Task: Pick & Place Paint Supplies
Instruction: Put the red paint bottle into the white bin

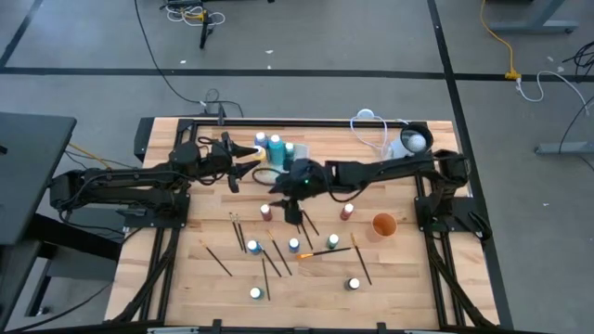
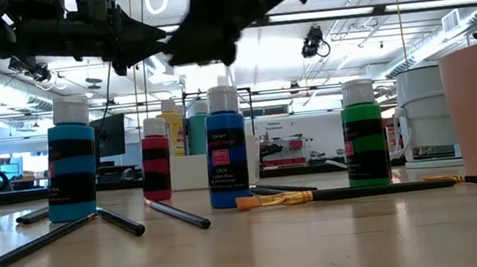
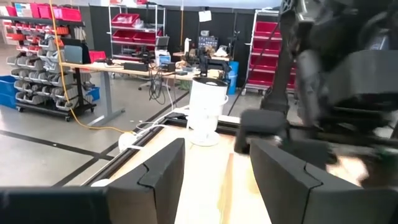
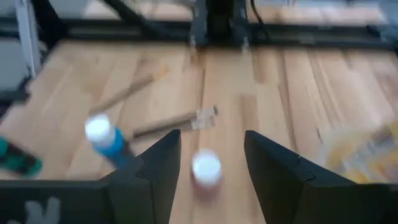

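Small white-capped bottles stand on the wooden table: a red-brown bottle (image 1: 266, 211) (image 4: 206, 169), a second red-brown one (image 1: 347, 211), a blue bottle (image 1: 294, 245) (image 4: 107, 140) and a green bottle (image 1: 332, 241). Thin dark brushes (image 1: 275, 257) and an orange-bristled brush (image 1: 313, 253) lie flat among them. More bottles (image 1: 276, 145) stand in a white tray at the far side. My right gripper (image 1: 293, 213) (image 4: 211, 140) hangs open, pointing more sideways than down over the table's middle, with the red-brown bottle's cap showing between its fingers below. My left gripper (image 1: 246, 160) (image 3: 214, 149) is open beside the tray and holds nothing.
An orange cup (image 1: 383, 224) stands right of the bottles. A white round container (image 1: 413, 142) with a cable sits at the far right corner. Two more bottles (image 1: 256, 293) (image 1: 354, 284) stand near the front edge. The right arm (image 1: 371, 172) stretches across the table's middle.
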